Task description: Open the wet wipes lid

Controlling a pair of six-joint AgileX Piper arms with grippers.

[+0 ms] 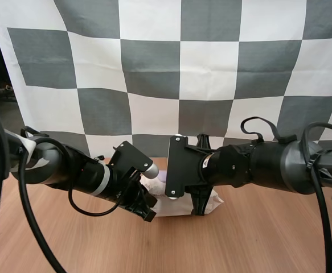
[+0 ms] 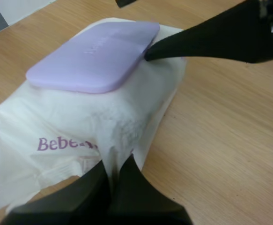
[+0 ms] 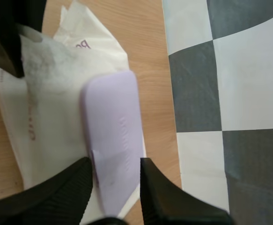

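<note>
The pack [image 1: 174, 207] sits low-centre in the high view. Our left gripper [image 2: 114, 183] pinches its edge, and our right gripper [image 3: 115, 164] stands spread astride the lid [image 3: 113, 122]. We may slip off the lid's lip or tug the pack free.

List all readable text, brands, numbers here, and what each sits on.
"Bebe-": purple print on the wet wipes pack; the rest is lost in a crease.
Raised lettering on the lilac lid: too faint to read.
Purple print along the pack, right wrist view: too blurred to read.
</note>
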